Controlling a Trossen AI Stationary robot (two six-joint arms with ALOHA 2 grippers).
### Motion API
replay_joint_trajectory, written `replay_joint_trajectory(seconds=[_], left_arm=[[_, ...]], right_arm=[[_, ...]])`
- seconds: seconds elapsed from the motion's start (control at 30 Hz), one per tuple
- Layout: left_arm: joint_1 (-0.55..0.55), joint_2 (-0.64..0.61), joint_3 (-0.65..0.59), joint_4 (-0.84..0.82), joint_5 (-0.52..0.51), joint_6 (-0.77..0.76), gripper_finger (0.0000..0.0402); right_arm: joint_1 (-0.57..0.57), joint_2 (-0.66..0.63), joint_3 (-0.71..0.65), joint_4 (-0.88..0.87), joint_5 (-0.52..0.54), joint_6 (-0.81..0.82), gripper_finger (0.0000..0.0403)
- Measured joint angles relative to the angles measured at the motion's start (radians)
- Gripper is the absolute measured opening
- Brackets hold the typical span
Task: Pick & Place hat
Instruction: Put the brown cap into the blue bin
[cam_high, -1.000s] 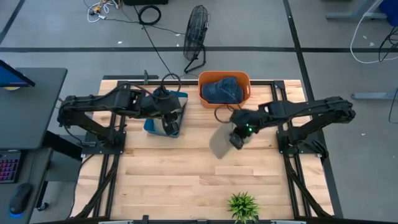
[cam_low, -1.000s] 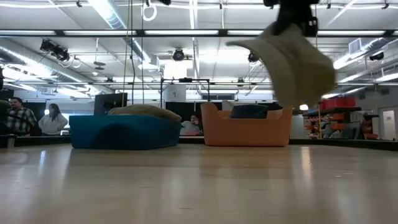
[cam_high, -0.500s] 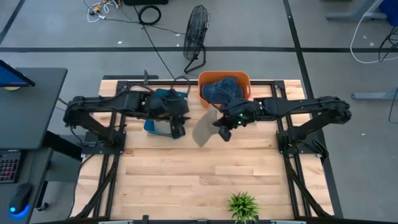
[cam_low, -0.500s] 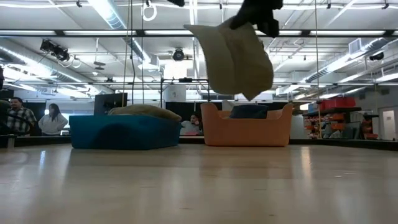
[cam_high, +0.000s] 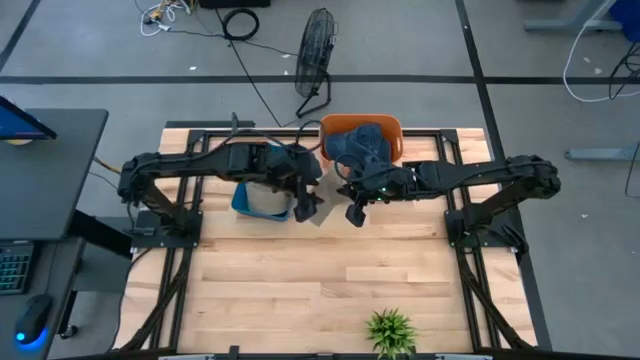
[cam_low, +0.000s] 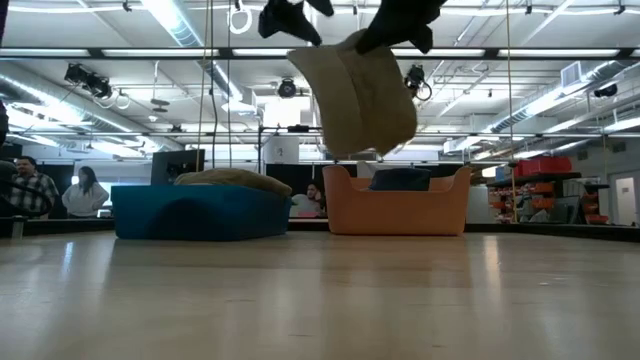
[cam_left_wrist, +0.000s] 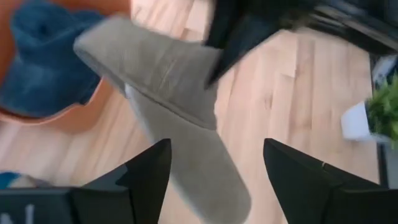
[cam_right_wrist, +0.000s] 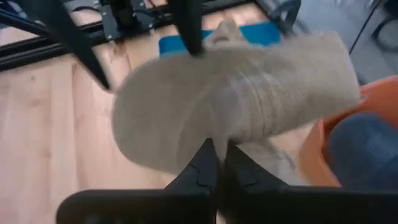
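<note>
A beige hat (cam_low: 355, 95) hangs in the air over the far middle of the table, with my right gripper (cam_right_wrist: 216, 163) shut on it. My left gripper (cam_left_wrist: 214, 180) is open right beside it. Its two fingers stand on either side of the hat's lower end (cam_left_wrist: 205, 168), and I see no touch. In the high view the hat (cam_high: 326, 204) shows between the left gripper (cam_high: 306, 205) and the right gripper (cam_high: 352, 211). My right gripper pinches a fold of the beige cloth (cam_right_wrist: 214, 134) between its two shut fingers, near the hat's upper edge. The fingers come from above, slanting in from the table's right. The hat hangs below them, clear of the table.
A blue bin (cam_high: 258, 201) stands at the far left with another beige hat (cam_low: 230, 178) in it. An orange bin (cam_high: 392, 128) at the far middle holds dark blue hats (cam_high: 358, 145). A small potted plant (cam_high: 390, 330) stands at the near edge.
My right gripper has carried the beige hat toward the table's left and a little toward the far edge; the hat stays hanging clear of the table. My left gripper has gone from above the blue bin toward the table's right, up to the hat.
</note>
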Motion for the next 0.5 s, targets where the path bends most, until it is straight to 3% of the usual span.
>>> replay_joint_trajectory(seconds=[0.27, 0.5], left_arm=[[0.055, -0.002, -0.001, -0.01, -0.067, -0.057, 0.0229], [0.085, 0.0, -0.001, -0.022, -0.016, -0.057, 0.0211]], right_arm=[[0.023, 0.0, 0.0, 0.034, 0.018, -0.082, 0.0], [0.023, 0.0, 0.0, 0.023, 0.026, -0.089, 0.0]])
